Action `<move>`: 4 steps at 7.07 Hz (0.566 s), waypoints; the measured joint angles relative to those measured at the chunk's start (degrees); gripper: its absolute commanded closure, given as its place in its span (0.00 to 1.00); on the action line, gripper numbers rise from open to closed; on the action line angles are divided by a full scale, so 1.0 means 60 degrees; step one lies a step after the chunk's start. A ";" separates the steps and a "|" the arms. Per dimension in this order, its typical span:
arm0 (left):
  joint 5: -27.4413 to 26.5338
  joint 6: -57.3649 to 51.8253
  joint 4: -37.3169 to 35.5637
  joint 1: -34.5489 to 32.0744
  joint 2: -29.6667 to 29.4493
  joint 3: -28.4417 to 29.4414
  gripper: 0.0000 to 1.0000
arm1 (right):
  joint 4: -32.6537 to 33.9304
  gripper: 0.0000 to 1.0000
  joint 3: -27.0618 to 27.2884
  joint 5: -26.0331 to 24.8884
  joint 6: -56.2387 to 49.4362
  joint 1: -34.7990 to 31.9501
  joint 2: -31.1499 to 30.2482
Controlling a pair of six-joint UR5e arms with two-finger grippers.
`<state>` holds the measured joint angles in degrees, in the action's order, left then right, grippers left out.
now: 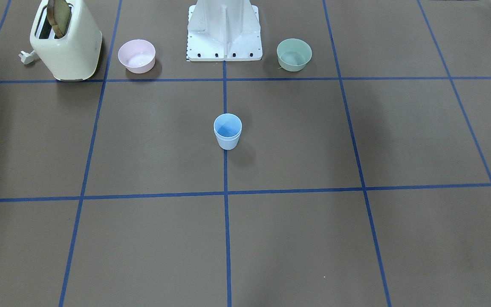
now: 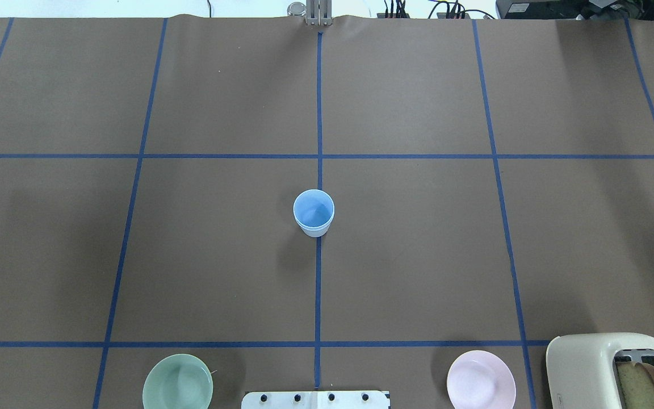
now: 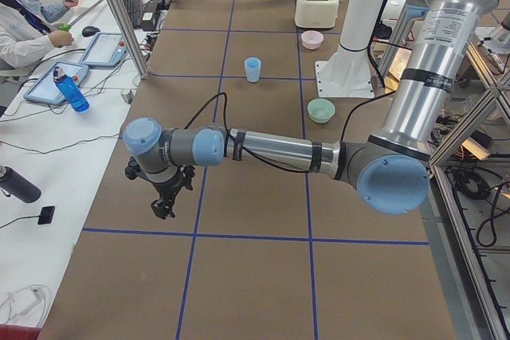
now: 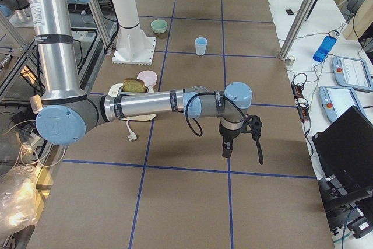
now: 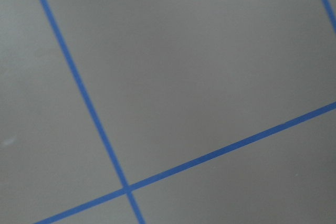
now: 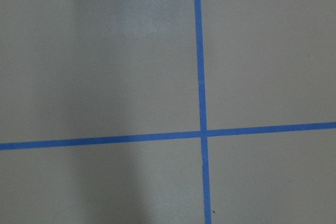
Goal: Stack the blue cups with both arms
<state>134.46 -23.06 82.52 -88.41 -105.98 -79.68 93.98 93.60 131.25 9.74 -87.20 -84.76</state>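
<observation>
Front view: cups (image 1: 227,138) stand upright, one nested in the other w/ two rims showing, straight out from base (image 1: 224,38) on the centre tape (image 1: 225,98), well apart from base. So the stack looks done, I judge. Pink bowl (image 1: 137,56) and green bowl (image 1: 294,54) sit just beside base, one each side. Toaster (image 1: 66,42) is past the pink bowl. None of my fingers in shot.

Overhead: same layout. Bare table (image 2: 134,238) all round the cups, nothing touching them.

Left side view: my left gripper (image 3: 165,206) hangs fingers-down, far out from base toward the table's left end, well apart from cups. Apart or together? Apart.

Right side view: my right gripper (image 4: 242,151) hangs likewise toward the right end, also far from base and cups. Finger state: apart.

Both wrist views: only table and a tape crossing; no fingers, no cups.

Handling, my guess: thin plastic, v. light, smooth, tapered, so it flexes and may slip if squeezed hard. Best hold is a gentle pinch on the wall just under the top rim. A bump would tip the stack easily.

Room: wide open on every side of the cups. Only crowding is the bowls and toaster close by base. A frame post (image 3: 119,13) stands at the table edge opposite base.
</observation>
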 measured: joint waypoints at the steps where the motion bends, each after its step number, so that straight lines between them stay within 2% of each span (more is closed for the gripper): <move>1: 0.0008 -0.0138 0.0006 -0.0079 0.0269 0.0033 0.02 | 0.0000 0.00 0.0141 0.0015 -0.0038 -0.0047 -0.0155; 4: 0.0052 0.0097 0.0031 -0.0116 0.1058 -0.0472 0.02 | 0.0032 0.00 0.0574 0.0021 -0.0042 -0.0063 -0.0459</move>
<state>134.77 -22.48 82.71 -89.11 -99.63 -82.52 94.17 97.04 131.38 9.48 -87.58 -87.52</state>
